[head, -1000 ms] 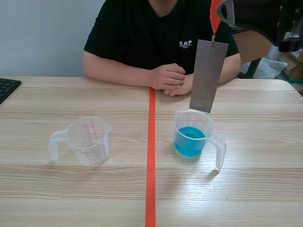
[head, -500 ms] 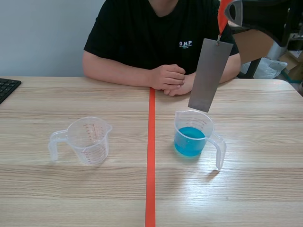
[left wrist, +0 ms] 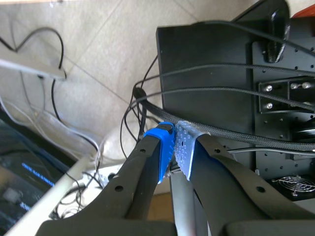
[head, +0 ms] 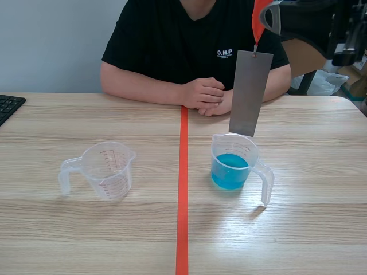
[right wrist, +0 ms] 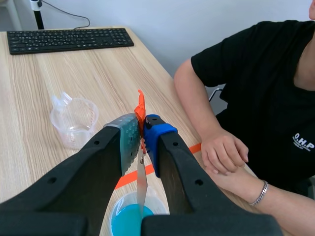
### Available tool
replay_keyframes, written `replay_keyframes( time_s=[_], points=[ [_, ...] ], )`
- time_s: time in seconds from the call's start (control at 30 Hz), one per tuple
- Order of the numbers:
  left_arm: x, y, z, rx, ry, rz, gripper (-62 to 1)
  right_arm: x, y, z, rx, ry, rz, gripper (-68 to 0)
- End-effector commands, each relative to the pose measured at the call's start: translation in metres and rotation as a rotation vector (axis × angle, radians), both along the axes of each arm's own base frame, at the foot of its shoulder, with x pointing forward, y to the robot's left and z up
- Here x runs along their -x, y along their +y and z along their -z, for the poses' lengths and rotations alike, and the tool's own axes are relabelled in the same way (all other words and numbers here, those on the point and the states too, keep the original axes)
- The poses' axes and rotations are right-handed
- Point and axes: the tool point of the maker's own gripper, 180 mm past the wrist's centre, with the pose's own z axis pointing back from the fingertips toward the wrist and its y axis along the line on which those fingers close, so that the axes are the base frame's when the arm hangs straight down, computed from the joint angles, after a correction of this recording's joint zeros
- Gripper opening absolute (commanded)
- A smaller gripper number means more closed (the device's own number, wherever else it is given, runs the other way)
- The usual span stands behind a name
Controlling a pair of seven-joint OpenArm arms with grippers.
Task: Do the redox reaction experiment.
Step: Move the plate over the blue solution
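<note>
Metal strip (head: 250, 93) hangs below the right end effector (right wrist: 142, 130) (pinching its orange tag (right wrist: 140, 105)), just above the blue-liquid cup (head: 232, 163).

Looks like a robotics test room in an office. Pale wood worktop (head: 86, 229) split by an orange-red tape line (head: 183, 195), black keyboard (head: 8, 107) at its edge. Two clear plastic measuring jugs out: an empty jug (head: 109, 172), and a blue-liquid jug (head: 232, 167) with a grey metal strip (head: 250, 94) hanging over it by an orange tag (head: 258, 20) pinched in the right tool (right wrist: 141, 137). Seated person (head: 189, 40) in a black T-shirt across the worktop. In the left wrist view, tiled floor (left wrist: 98, 49), loose cables (left wrist: 236, 142), black perforated mounting plate (left wrist: 206, 73).
</note>
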Motion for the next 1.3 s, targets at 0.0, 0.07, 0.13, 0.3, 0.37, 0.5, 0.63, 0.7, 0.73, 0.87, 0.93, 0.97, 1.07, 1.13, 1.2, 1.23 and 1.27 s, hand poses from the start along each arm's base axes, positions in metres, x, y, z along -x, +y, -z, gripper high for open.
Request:
replay_keyframes(
  time_s=[0.0, 0.07, 0.13, 0.3, 0.37, 0.5, 0.63, 0.7, 0.73, 0.87, 0.93, 0.97, 1.07, 1.13, 1.2, 1.23, 1.27],
  points=[
    [0.002, 0.003, -0.011, 0.001, -0.014, 0.021, -56.2, -0.005, -0.003, -0.011, -0.027, -0.033, 0.013, -66.0],
    [0.001, 0.003, -0.020, 0.007, -0.035, 0.039, -56.2, -0.006, -0.003, -0.011, -0.025, -0.033, 0.016, -66.0],
    [-0.002, 0.003, -0.028, 0.015, -0.060, 0.059, -56.2, -0.006, -0.003, -0.011, -0.026, -0.033, 0.015, -66.0],
    [-0.022, 0.005, -0.052, 0.029, -0.157, 0.138, -56.2, -0.006, -0.003, -0.011, -0.025, -0.033, 0.016, -66.0],
    [-0.036, 0.004, -0.061, 0.034, -0.207, 0.181, -56.2, -0.006, -0.003, -0.011, -0.025, -0.033, 0.016, -66.0],
    [-0.067, -0.006, -0.083, 0.060, -0.315, 0.279, -56.2, -0.006, -0.003, -0.011, -0.025, -0.033, 0.016, -66.0],
    [-0.100, -0.028, -0.106, 0.093, -0.409, 0.399, -56.2, -0.006, -0.003, -0.011, -0.025, -0.033, 0.016, -66.0],
    [-0.119, -0.039, -0.119, 0.103, -0.462, 0.458, -56.2, -0.006, -0.003, -0.011, -0.025, -0.033, 0.016, -66.0],
    [-0.130, -0.044, -0.125, 0.104, -0.492, 0.483, -56.2, -0.006, -0.003, -0.011, -0.025, -0.033, 0.016, -66.0],
    [-0.171, -0.058, -0.152, 0.081, -0.611, 0.562, -56.2, -0.006, -0.003, -0.011, -0.025, -0.033, 0.016, -66.0],
    [-0.192, -0.065, -0.167, 0.067, -0.669, 0.595, -56.2, -0.006, -0.003, -0.011, -0.024, -0.033, 0.015, -66.0],
    [-0.200, -0.070, -0.174, 0.067, -0.693, 0.617, -56.2, -0.006, -0.003, -0.011, -0.024, -0.033, 0.015, -66.0],
    [-0.217, -0.086, -0.188, 0.074, -0.735, 0.694, -56.2, -0.006, -0.003, -0.010, -0.024, -0.033, 0.015, -66.0],
    [-0.225, -0.098, -0.194, 0.066, -0.763, 0.750, -56.2, -0.006, -0.003, -0.010, -0.024, -0.033, 0.015, -66.0],
    [-0.231, -0.112, -0.196, 0.053, -0.790, 0.812, -56.2, -0.006, -0.003, -0.010, -0.022, -0.031, 0.016, -66.0],
    [-0.234, -0.119, -0.195, 0.045, -0.795, 0.839, -56.2, -0.006, -0.003, -0.010, -0.021, -0.031, 0.016, -66.0],
    [-0.237, -0.126, -0.194, 0.041, -0.796, 0.860, -56.2, -0.006, -0.003, -0.010, -0.021, -0.031, 0.016, -66.0]
  ],
)
